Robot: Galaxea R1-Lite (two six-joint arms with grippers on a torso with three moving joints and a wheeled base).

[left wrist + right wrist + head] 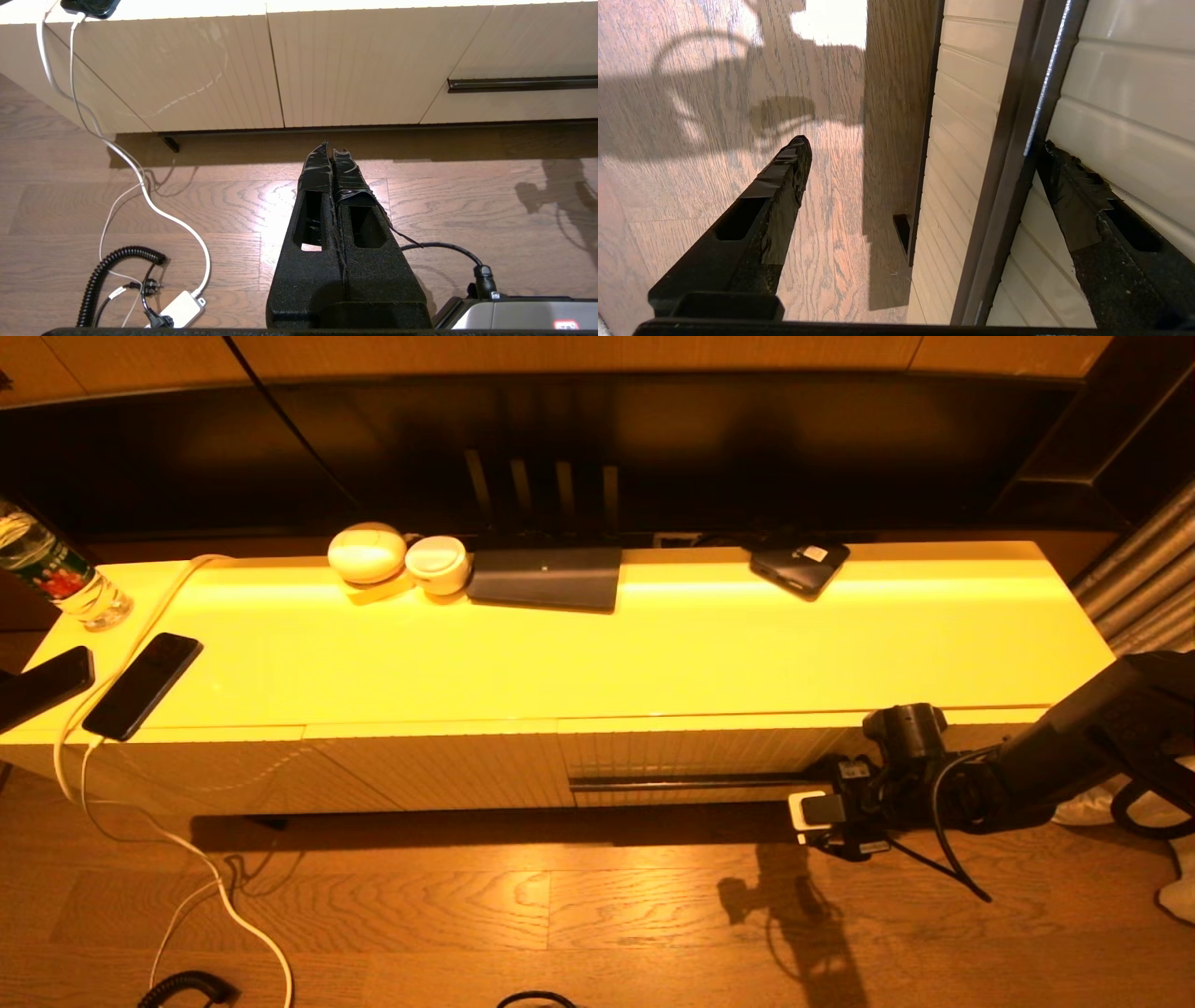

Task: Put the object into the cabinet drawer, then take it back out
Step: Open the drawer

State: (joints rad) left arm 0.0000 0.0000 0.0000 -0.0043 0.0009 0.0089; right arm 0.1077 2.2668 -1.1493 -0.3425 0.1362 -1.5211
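The cabinet drawer (700,751) is closed, its ribbed pale-yellow front crossed by a long dark handle slot (691,785). My right gripper (814,784) is at the right end of that slot and stands open. In the right wrist view the right gripper (924,144) straddles the slot (1017,140): one fingertip (1057,172) lies on the ribbed front with its tip at the slot's edge, and the other hangs over the floor. My left gripper (332,154) is shut on nothing, low over the floor facing the cabinet front. The clear bottle with the white cap is at the left end of the cabinet top.
On the cabinet top (653,644) lie a green-and-red labelled bottle (56,574), a phone (142,684) on a white cable, two white round cases (397,558), a dark pad (546,579) and a dark wallet (799,566). Cables (121,266) lie on the wooden floor.
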